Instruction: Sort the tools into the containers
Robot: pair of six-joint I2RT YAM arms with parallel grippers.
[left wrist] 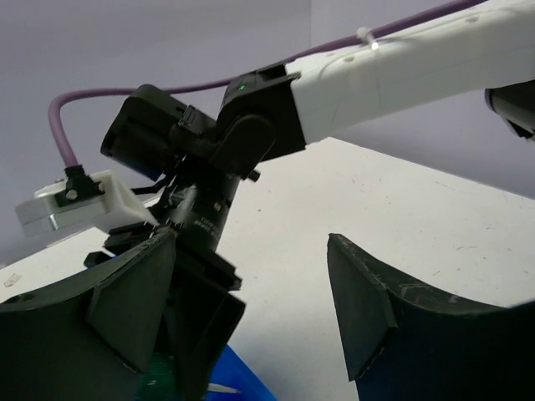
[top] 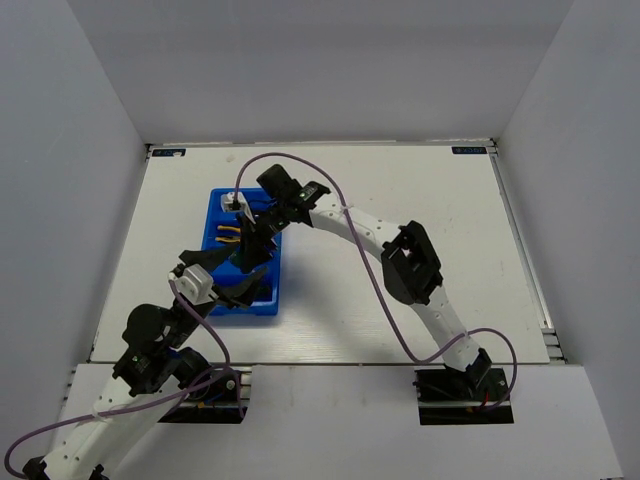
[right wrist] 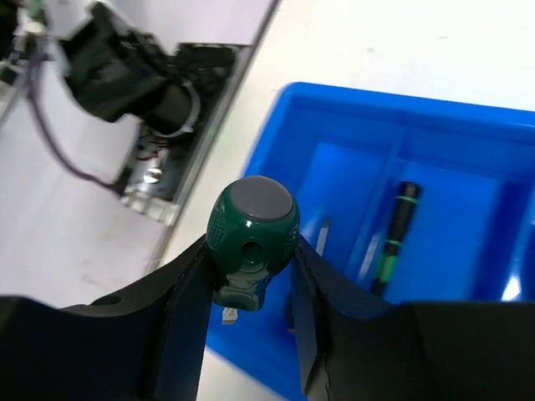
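My right gripper [right wrist: 251,251] is shut on a green-handled screwdriver [right wrist: 253,219], seen end-on from its round grey cap, above the near-left part of the blue bin [right wrist: 376,96]. Another green-and-black screwdriver [right wrist: 394,234] lies in a compartment of that bin. From above, the right gripper [top: 255,238] hangs over the bin [top: 216,200], and orange-handled pliers [top: 228,237] lie in a compartment. My left gripper [top: 243,285] sits over the bin's near end. In the left wrist view its jaws [left wrist: 251,284] stand open with nothing between them, facing the right wrist.
The right arm [top: 410,265] arches across the white table [top: 400,190] from the near right, with purple cables [top: 375,285] looping beside it. A blue corner of the bin [left wrist: 238,380] shows under the left fingers. Grey walls enclose the table on three sides.
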